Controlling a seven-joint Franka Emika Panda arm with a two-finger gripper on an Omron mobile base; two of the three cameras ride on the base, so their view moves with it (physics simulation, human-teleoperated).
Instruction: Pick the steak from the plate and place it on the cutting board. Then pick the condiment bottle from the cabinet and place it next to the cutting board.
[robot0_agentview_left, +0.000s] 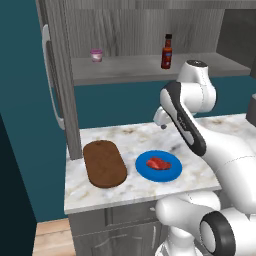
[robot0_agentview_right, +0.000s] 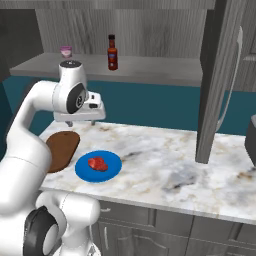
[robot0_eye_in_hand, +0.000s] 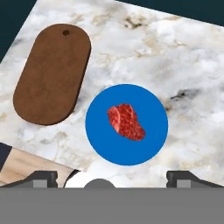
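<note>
Red steak (robot0_eye_in_hand: 126, 121) lies on the plate (robot0_eye_in_hand: 100, 140), the board (robot0_eye_in_hand: 51, 74) bare, bottle (robot0_agentview_left: 166, 52) shelved in the cabinet (robot0_agentview_left: 150, 70); nothing done. The gripper (robot0_eye_in_hand: 111, 177) hangs spread wide, empty.

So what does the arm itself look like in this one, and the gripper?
The arm is glossy white, built of rounded, bulbous links with dark grey-black bands and discs at the joints. No cables or markings are visible. The gripper is a white boxy hand carrying two small dark fingertips.
</note>
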